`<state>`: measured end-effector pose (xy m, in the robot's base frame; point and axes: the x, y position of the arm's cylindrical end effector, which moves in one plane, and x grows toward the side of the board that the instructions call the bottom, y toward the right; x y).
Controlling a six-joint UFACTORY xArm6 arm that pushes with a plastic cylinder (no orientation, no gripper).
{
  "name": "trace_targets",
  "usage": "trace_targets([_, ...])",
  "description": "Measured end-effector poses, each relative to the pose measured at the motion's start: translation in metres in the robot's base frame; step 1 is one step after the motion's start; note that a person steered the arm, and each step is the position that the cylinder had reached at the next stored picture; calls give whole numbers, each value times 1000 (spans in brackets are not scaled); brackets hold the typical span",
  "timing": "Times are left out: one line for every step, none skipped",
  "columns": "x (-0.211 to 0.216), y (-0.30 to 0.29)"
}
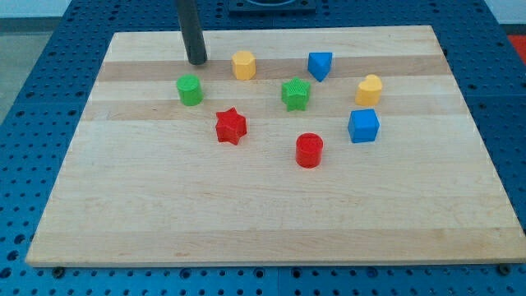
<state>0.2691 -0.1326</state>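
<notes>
My tip [196, 61] rests on the wooden board [246, 205] near the view's top left. Closest to it is the green cylinder [190, 90], just below it with a small gap between them. A yellow hexagonal block [243, 64] stands to the tip's right. Further right lie a green star [296, 94] and a blue triangular block [320, 65]. A red star [231, 126] sits below the green cylinder and to its right. Touching no block, the rod stands upright.
A yellow heart-shaped block [369, 89] and a blue cube [363, 126] lie at the right. A red cylinder [309, 150] is near the middle. A blue perforated table [33, 123] surrounds the board.
</notes>
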Motion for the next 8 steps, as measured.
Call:
trace_targets([0, 0])
trace_targets([0, 0])
trace_targets([0, 0])
trace_targets([1, 0])
trace_targets([1, 0])
trace_targets([1, 0])
trace_targets([9, 8])
trace_targets([49, 8])
